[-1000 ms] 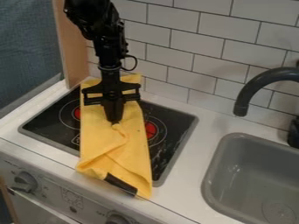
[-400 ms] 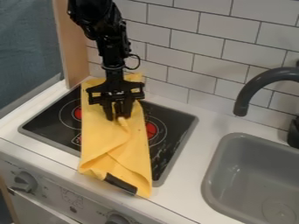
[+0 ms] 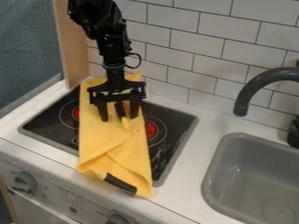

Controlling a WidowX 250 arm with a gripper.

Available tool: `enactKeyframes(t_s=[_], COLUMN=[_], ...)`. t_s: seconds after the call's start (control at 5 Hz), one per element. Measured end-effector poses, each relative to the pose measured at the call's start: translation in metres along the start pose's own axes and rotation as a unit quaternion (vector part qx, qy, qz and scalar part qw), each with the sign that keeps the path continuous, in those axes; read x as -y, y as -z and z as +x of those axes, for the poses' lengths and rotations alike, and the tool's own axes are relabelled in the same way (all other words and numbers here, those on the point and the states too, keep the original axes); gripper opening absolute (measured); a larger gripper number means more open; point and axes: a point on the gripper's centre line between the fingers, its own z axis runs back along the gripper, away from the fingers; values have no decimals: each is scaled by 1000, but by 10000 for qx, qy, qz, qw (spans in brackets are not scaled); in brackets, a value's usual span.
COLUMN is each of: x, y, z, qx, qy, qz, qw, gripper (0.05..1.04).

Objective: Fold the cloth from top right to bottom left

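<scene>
Moderate, diffuse indoor illumination is shown, spread rather evenly over the white tabletop [image 3: 181, 192] and the tiled wall [image 3: 169, 30]. The direction of the source cannot be determined. On the yellow cloth [image 3: 108, 140], gentle shading is seen along the folds. Faint, pale streaks of reflected light are scattered across the right side of the glossy black cooktop [image 3: 46, 124]. The arm [image 3: 111, 43] and gripper [image 3: 120, 118] are rendered nearly black, with most surface detail lost in shadow. Soft tonal gradation is visible inside the grey sink [image 3: 212, 168]; the fabric at left [image 3: 29, 48] is rendered dim.
</scene>
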Motion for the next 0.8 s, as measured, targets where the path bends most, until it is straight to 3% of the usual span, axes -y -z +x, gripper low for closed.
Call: enactKeyframes(t_s=[0.4, 0.6, 0.8], x=[8, 10, 11], y=[-47, -73, -76], z=[-3, 0, 0], qx=[139, 405, 435], qy=[102, 215, 242], qz=[-370, -534, -543], qw=[9992, 9975, 9973], gripper=[1001, 1001, 1001])
